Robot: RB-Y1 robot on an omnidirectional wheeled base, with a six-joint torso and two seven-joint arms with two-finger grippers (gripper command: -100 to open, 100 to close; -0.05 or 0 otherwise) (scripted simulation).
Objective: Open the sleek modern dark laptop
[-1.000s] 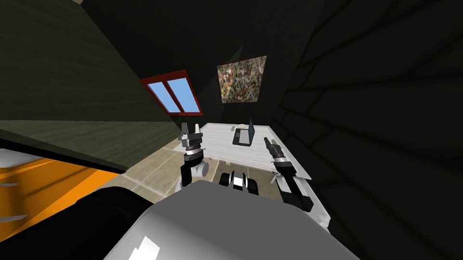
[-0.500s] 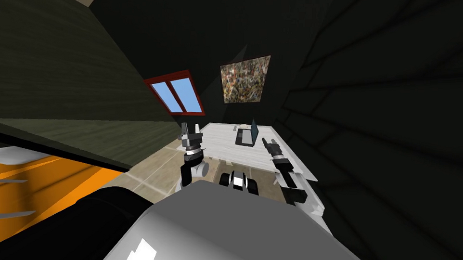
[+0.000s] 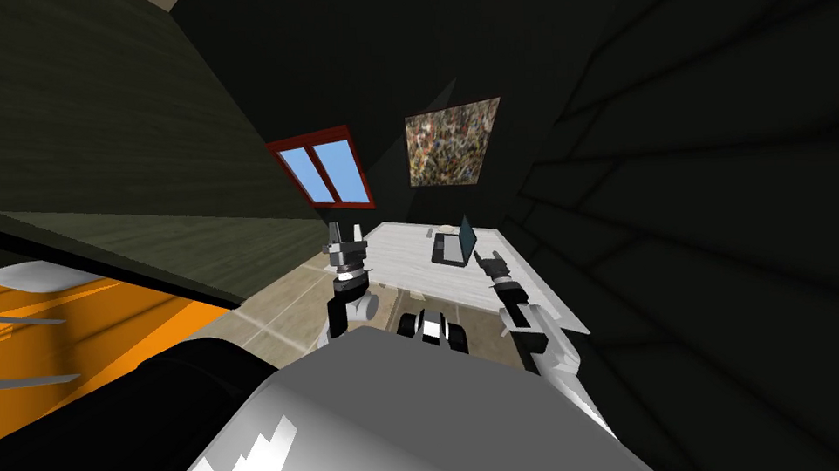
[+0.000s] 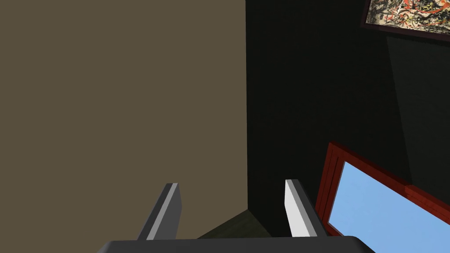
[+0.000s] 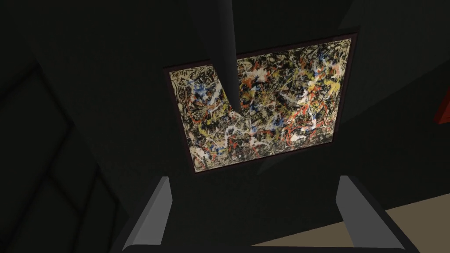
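Dark and slim, the laptop (image 3: 455, 245) is lying just right of centre in the head view, on a pale table (image 3: 401, 251), its lid standing partly up. The right gripper (image 3: 489, 257) is hovering just below-right of it, fingers (image 5: 151, 219) spread wide, holding nothing; the left gripper (image 3: 345, 234), left of centre, is gaping empty too. The lid is likely swinging light and stiff (smooth, so slippery); its free top edge is looking like the best place to push.
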